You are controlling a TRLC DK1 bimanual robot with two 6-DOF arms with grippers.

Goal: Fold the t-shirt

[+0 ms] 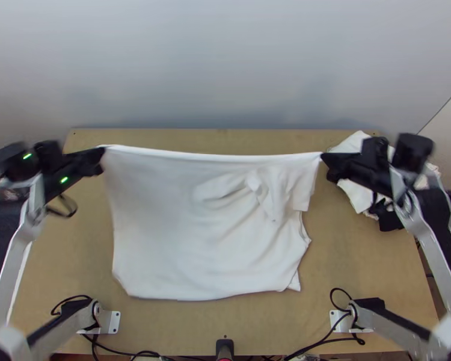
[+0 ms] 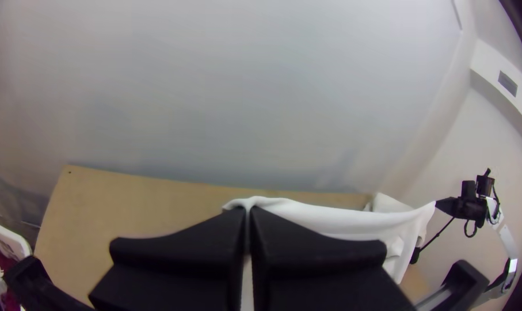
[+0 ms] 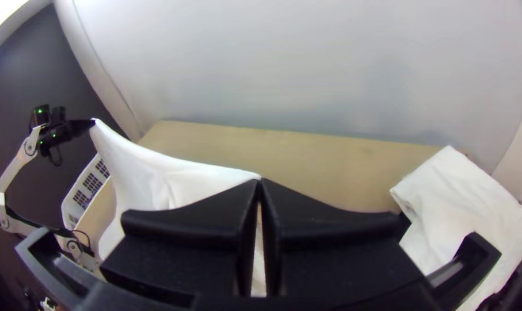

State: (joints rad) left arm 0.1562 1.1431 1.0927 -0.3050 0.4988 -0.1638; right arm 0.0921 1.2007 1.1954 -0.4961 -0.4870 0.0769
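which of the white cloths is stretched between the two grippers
The large t-shirt, its upper edge held between the left gripper and right gripper; the other cloth lies heaped by the table's far right corner.

The table [image 1: 370,259] is light wood, smooth and dull. Over it, the t-shirt [image 1: 165,253] is soft matt cloth, creased in places. The cloth pile [image 1: 353,194] at its right side looks matt and rumpled. Beside its left edge, the basket [image 3: 79,198] looks like plastic. The wall [image 1: 225,72] behind it is smooth.
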